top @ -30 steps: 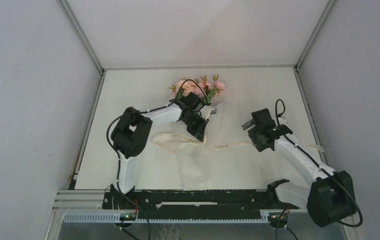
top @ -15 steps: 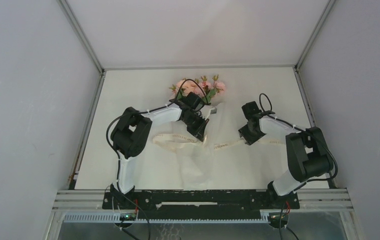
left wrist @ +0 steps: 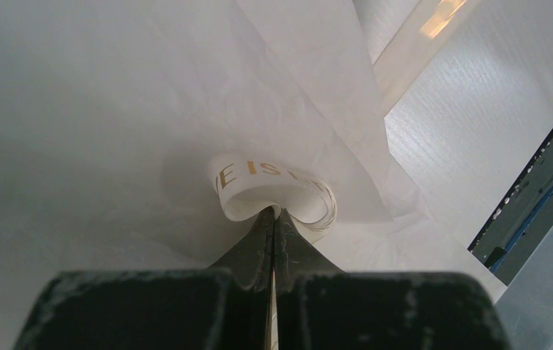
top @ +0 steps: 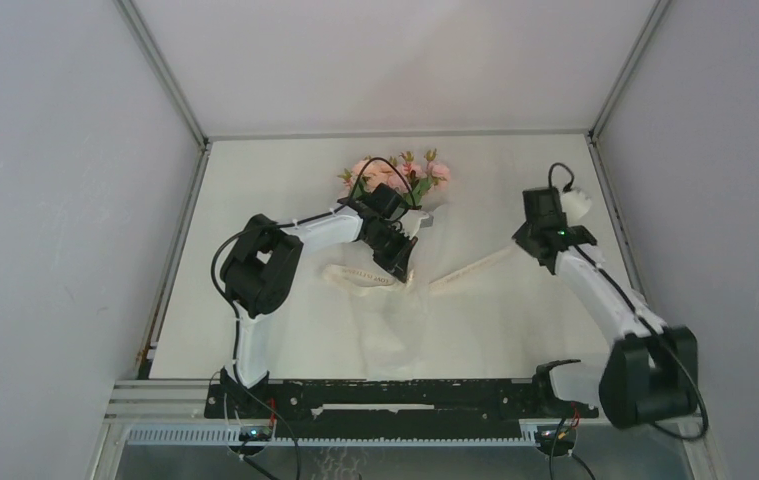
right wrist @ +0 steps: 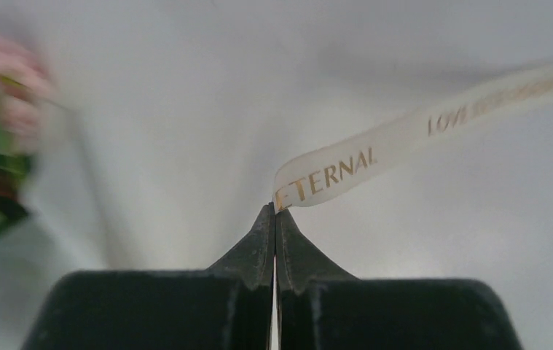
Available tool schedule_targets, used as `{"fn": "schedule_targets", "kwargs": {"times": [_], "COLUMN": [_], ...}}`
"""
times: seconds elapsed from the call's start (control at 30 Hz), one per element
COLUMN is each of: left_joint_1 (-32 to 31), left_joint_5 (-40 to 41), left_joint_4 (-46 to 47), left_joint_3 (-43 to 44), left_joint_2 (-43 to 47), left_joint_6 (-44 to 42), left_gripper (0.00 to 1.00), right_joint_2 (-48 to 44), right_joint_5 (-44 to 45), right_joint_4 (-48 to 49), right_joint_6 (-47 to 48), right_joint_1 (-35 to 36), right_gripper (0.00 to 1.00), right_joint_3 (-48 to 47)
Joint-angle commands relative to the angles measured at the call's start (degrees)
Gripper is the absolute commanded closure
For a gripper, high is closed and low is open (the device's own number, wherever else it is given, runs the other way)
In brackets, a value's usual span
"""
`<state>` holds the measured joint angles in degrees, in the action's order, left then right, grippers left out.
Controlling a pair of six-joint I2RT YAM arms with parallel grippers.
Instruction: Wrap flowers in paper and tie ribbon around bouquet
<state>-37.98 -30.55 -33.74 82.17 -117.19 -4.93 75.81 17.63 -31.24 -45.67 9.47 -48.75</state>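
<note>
Ribbon: narrow cream band [right wrist: 346, 166], smooth and satiny, printed with gold capitals. One stretch runs straight from the right gripper toward the middle of the table. Another part curls into a small loop at the left gripper's tips.
Paper: thin translucent white sheet [left wrist: 113, 109], creased and softly wrinkled, spread on the table under the left gripper.
Flowers: pale pink roses with green leaves [top: 395, 172], at the far centre of the table just beyond the left wrist. They are only a blur in the right wrist view.
Table: matte white top [top: 515, 180].
Left gripper: black tapered tips [left wrist: 273, 219] pressed together, pinching the ribbon loop over the paper.
Right gripper: tips [right wrist: 274, 211] closed, nipping the ribbon beside the word ETERNAL.
Left arm: elbow folded out to the left, forearm reaching toward the centre, wrist angled down.
Right arm: stretched along the right side, wrist near the far right of the table.
</note>
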Motion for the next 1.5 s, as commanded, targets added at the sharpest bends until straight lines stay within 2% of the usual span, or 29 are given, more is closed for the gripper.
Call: {"fn": "schedule_targets", "kwargs": {"times": [0.0,0.1,0.17,0.2,0.27,0.33,0.47,0.67,0.8,0.93,1.1,1.2,1.33,1.47], "left_joint_1": [-0.1,-0.1,0.0,0.0,0.4,0.9,2.2,5.0,6.4,7.5,9.3,9.6,9.3,5.5], "left_joint_5": [-0.2,0.4,0.3,0.0,-1.3,-1.7,-2.5,-5.4,-6.3,-5.7,-1.8,2.5,6.2,6.4], "left_joint_4": [0.0,-0.2,-0.6,-0.7,-1.3,-1.9,-1.8,0.4,1.3,0.9,-4.1,-10.3,-20.8,-32.1], "left_joint_3": [-0.5,-0.2,0.1,0.2,0.5,0.7,-0.9,-3.7,-4.2,-5.4,-7.2,-7.8,-9.2,-8.3], "left_joint_2": [3.0,2.9,3.0,3.1,3.2,3.8,5.6,7.2,7.9,9.8,14.0,18.0,24.8,31.9], "left_joint_6": [-0.4,-0.7,-1.2,-1.3,-1.6,-1.8,-2.5,-0.3,0.9,0.8,-1.5,-7.3,-19.7,-31.6], "left_gripper": [1.0,1.0,1.0,1.0,1.0,1.0,1.0,1.0,1.0,1.0,1.0,1.0,1.0,1.0], "right_joint_2": [-14.3,-20.1,-20.8,-20.2,-18.3,-16.0,-11.6,-8.2,0.9,10.3,21.5,26.6,30.2,32.9], "right_joint_5": [17.7,16.1,9.7,4.8,-11.4,-25.8,-36.9,-40.1,-41.5,-41.6,-43.2,-44.7,-46.3,-47.8], "right_joint_4": [4.1,13.2,18.8,20.7,24.9,31.3,42.9,61.7,64.3,67.3,65.6,63.6,63.8,62.2], "right_joint_6": [13.9,23.2,28.6,30.7,33.1,31.9,26.7,16.6,13.3,8.5,2.8,2.7,1.9,2.6], "right_joint_1": [2.3,8.3,14.0,16.9,21.4,24.3,26.1,26.0,26.3,23.3,19.1,19.5,19.7,20.2], "right_gripper": [1.0,1.0,1.0,1.0,1.0,1.0,1.0,1.0,1.0,1.0,1.0,1.0,1.0,1.0], "right_joint_3": [-8.7,-9.5,-9.4,-9.4,-8.5,-6.3,-1.8,10.9,11.8,11.1,4.5,-0.4,-4.3,-8.2]}}
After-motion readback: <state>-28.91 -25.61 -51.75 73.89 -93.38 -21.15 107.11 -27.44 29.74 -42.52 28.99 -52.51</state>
